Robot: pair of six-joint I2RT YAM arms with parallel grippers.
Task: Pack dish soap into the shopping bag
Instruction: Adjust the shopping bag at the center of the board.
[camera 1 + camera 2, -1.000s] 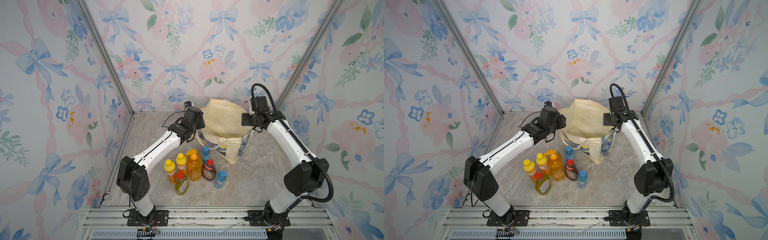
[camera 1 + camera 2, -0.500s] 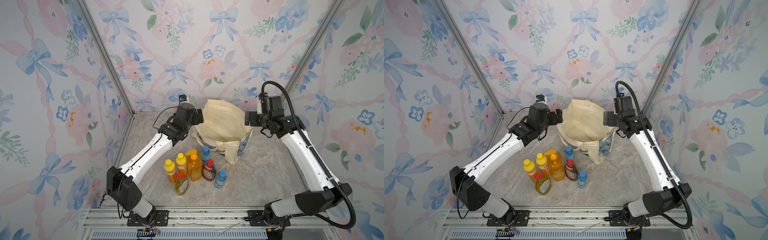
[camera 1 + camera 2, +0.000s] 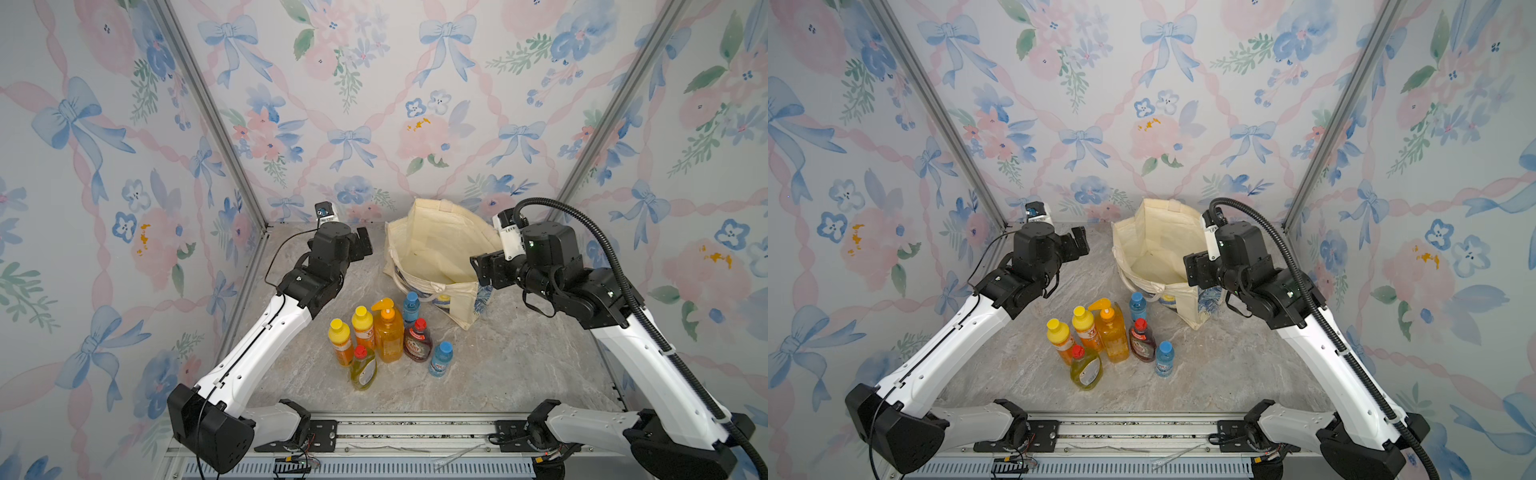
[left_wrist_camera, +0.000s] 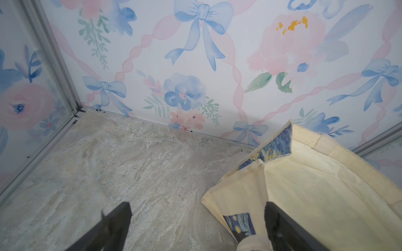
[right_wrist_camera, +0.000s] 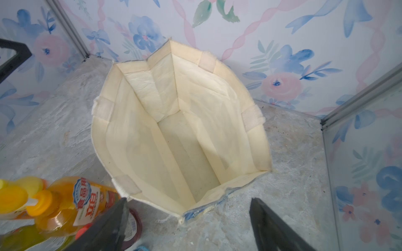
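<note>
While left gripper [image 3: 362,247] and right gripper [image 3: 481,271] flank the cream canvas tote [image 3: 432,245], both jaws wide and empty, the orange pump-top dish soap bottle [image 3: 387,334] stands crowded by other bottles [image 3: 417,343] nearby; grabbing it may topple neighbours.

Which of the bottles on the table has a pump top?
The large orange bottle in the middle of the group: it alone has a pump spout, while the rest have plain round caps.
</note>
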